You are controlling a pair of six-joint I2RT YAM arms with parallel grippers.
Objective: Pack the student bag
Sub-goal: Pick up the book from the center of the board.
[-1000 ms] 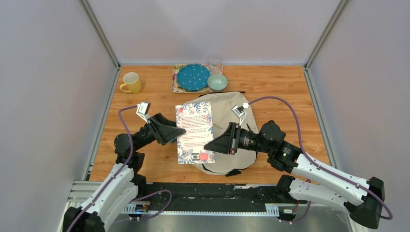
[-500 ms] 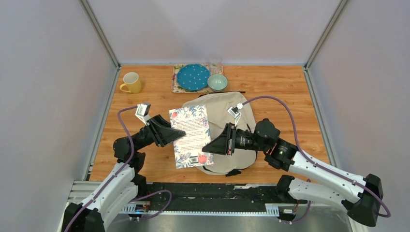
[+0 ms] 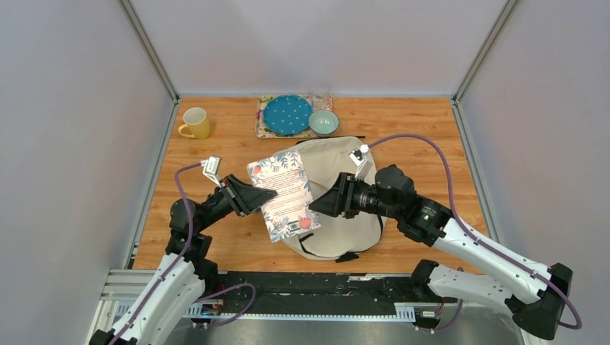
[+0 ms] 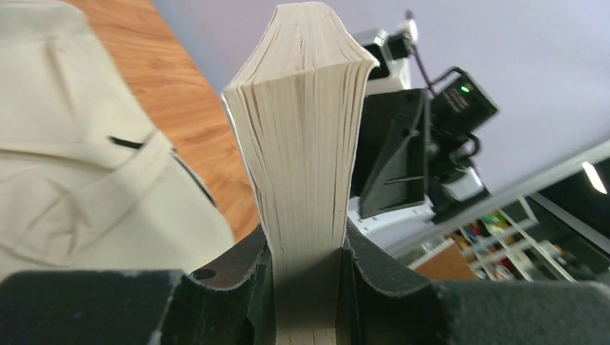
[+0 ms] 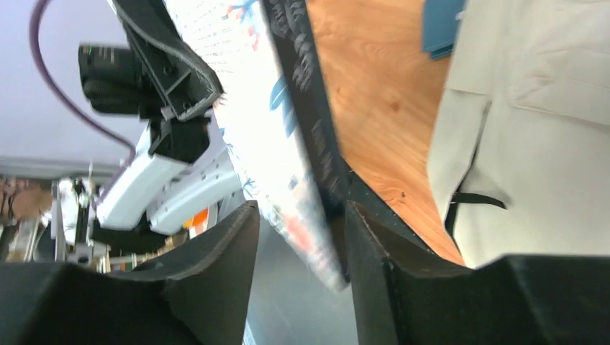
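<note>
bag (image 3: pixel 327 158) partly behind book (image 3: pixel 284 194), r arm (image 3: pixel 431 219)

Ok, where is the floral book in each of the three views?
Top external: the book sits tilted in the centre, over the left edge of the student bag.
Left wrist: centre, its page edge upright between the jaws.
Right wrist: its cover runs from top centre down between the jaws.
Shared landmark: the student bag, at left in left wrist, at right in right wrist.

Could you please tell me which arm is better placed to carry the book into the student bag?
Left: the left hand is clamped on the book at its page edge, while the right hand is open around it.
</note>
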